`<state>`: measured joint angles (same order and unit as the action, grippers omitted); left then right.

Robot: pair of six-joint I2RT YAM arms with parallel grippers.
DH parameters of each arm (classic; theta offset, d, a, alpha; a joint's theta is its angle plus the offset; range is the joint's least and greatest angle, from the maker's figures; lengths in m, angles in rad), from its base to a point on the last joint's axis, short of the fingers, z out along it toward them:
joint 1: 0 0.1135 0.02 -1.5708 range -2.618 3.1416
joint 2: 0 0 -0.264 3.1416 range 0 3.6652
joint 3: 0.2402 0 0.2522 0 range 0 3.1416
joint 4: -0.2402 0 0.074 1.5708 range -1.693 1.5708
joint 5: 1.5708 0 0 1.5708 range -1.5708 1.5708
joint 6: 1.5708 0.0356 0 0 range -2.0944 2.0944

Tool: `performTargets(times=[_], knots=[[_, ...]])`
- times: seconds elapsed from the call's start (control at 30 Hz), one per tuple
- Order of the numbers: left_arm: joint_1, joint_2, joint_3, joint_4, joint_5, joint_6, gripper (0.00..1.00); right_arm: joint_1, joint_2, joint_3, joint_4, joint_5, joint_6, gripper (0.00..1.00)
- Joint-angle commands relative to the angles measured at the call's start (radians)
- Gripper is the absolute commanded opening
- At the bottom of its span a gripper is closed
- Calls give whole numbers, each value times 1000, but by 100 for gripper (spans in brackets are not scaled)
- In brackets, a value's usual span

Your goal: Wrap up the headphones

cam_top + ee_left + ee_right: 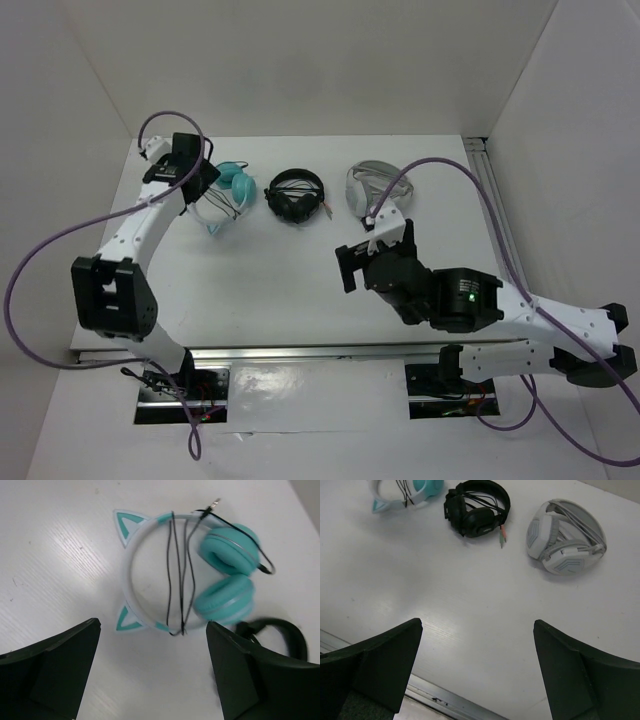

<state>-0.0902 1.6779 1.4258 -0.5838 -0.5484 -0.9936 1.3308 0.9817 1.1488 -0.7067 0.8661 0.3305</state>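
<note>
The left gripper point(153, 625) is seen hovering above the far-left part of the table point(280, 290), with its fingers point(60, 670) spread wide and nothing caught between them. Directly beneath it the headphones point(129, 575) are laid flat, first in a row of three sets, with the cups folded in beside the band. The cable point(175, 570) is seen wound several times across the arch of the band, from one side to the other. One slack loop point(267, 565) is left sticking out past the upper cup, and the plug point(215, 503) is left lying loose beyond the band.

The wrapping is therefore judged to be largely done. Only the stray loop and the plug end appear to be left for tucking in, if that is wanted at all.

Just to the right, the black set point(295, 195) is placed close to the teal cups; whether they touch cannot be told. Further right the white-grey set point(372, 185) is found. The right gripper point(478, 624) is held over bare table nearer the bases, well apart from all three, its fingers likewise spread and empty
</note>
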Motion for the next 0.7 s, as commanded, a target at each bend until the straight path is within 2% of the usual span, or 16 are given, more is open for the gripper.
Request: performTargets(times=[0.0, 0.03, 0.2, 0.3, 0.43, 0.67], knots=[[-5, -188, 16, -110, 141, 61, 100, 8, 23, 170, -190, 116, 161, 99], [-5, -299, -7, -96, 157, 125, 100, 8, 23, 195, -221, 116, 177, 99], [-36, -657, -175, -65, 194, 320, 100, 8, -24, 268, -378, 106, 257, 99], [-45, -846, -202, -148, 194, 392, 100, -1, -57, 322, -464, 106, 280, 99], [-45, -1057, -212, -244, 194, 451, 100, -10, -145, 379, -540, 97, 292, 99], [-45, -1271, -182, -369, 225, 457, 100, -35, -301, 391, -574, 54, 269, 99]])
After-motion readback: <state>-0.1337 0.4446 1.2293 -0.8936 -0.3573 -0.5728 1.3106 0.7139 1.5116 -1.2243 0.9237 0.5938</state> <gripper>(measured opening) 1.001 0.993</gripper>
